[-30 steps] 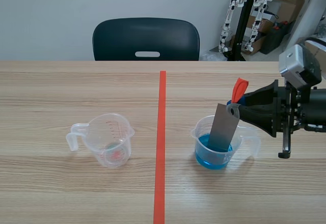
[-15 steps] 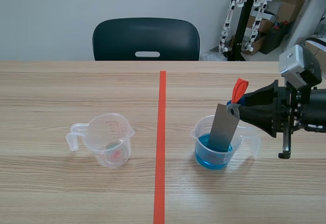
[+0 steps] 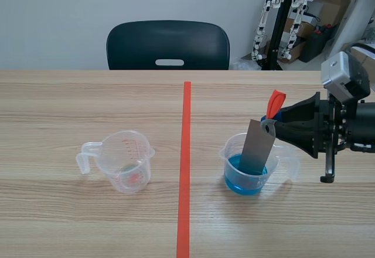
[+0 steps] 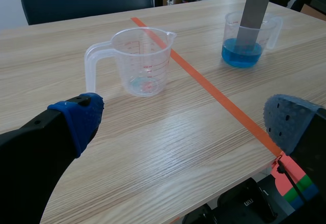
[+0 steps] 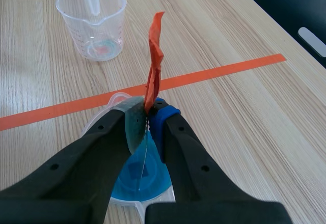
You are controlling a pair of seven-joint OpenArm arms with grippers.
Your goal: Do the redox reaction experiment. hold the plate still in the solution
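A grey metal plate [image 3: 256, 148] stands tilted in a clear beaker [image 3: 252, 165] of blue solution [image 3: 246, 176], right of the orange line; its lower end is in the liquid. My right gripper [image 3: 274, 126] is shut on the plate's top edge, where an orange-red tag [image 3: 275, 102] sticks up. From the right wrist, the plate [image 5: 134, 124] is pinched between the fingers above the blue solution [image 5: 140, 175], with the tag [image 5: 154, 56] rising ahead. My left gripper [image 4: 181, 127] is open low over the table's near edge, holding nothing; the plate [image 4: 254, 5] and beaker [image 4: 244, 43] lie far ahead of it.
An empty clear measuring cup [image 3: 123, 160] stands left of the orange tape line [image 3: 185, 164]; it is ahead of the left gripper as the cup [image 4: 140, 61]. A black chair [image 3: 168, 46] is behind the table, with stands and boxes at the back right.
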